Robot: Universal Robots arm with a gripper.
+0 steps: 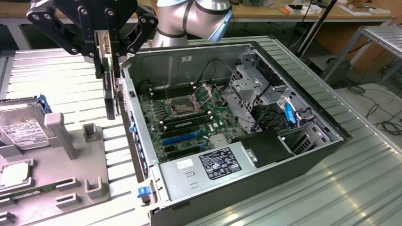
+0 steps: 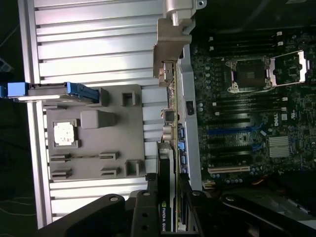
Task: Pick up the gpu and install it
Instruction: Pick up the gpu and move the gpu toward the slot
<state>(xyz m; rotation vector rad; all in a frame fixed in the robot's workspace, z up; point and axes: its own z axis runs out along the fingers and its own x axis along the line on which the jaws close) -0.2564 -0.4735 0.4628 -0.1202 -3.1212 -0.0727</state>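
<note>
1. Ext. view: gripper [image 1: 110, 51] sits upper left of frame, on the arm [image 1: 195, 16] coming in at top centre. Fingers [image 1: 133, 46] are clamped on the gpu [image 1: 111, 89], one each side of the card.
2. The gpu hangs upright on edge below the fingers, long axis level, in the air, upper left to mid-left of frame.
3. It's just beside the wall of the PC case [image 1: 314, 155] on the exterior view's left, over the gap betw. case and grey fixture [image 1: 63, 155]. Touching that wall or not: can't tell.
4. Wrist cam: gripper [image 2: 168, 200] pinches the gpu [image 2: 167, 163] near its labelled end. The silver bracket [image 2: 173, 34] is at the end far from the fingers. Card is seen edge-on, running along the case wall, outside the motherboard [image 2: 247, 113].
5. Card not yet in any slot. Blue slot [image 1: 182, 137] on the motherboard [image 1: 188, 120] is at frame centre, w/ the CPU socket [image 1: 182, 107] just above it in frame.
6. Fixture lies lower left of ext. frame on the slatted table [image 1: 56, 70]. Hard drive [image 1: 19, 129] stands at its left side.
</note>
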